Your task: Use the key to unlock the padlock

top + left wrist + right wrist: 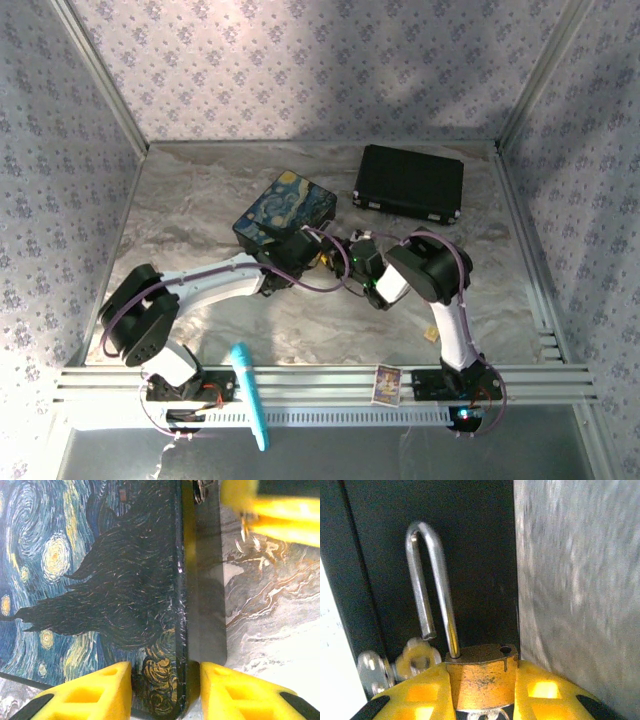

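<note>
Snugly, the right hand (482,686) grips the scuffed brass padlock (481,677), U-shaped shackle (434,575) open.

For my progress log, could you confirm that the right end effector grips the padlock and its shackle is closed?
Not quite: the right end effector does grip the padlock, but the right wrist view shows its shackle open, one end free.

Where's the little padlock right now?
Right wrist view, low middle: the padlock sits pinched between the right gripper's yellow jaws, beside the painted box's dark side.
</note>
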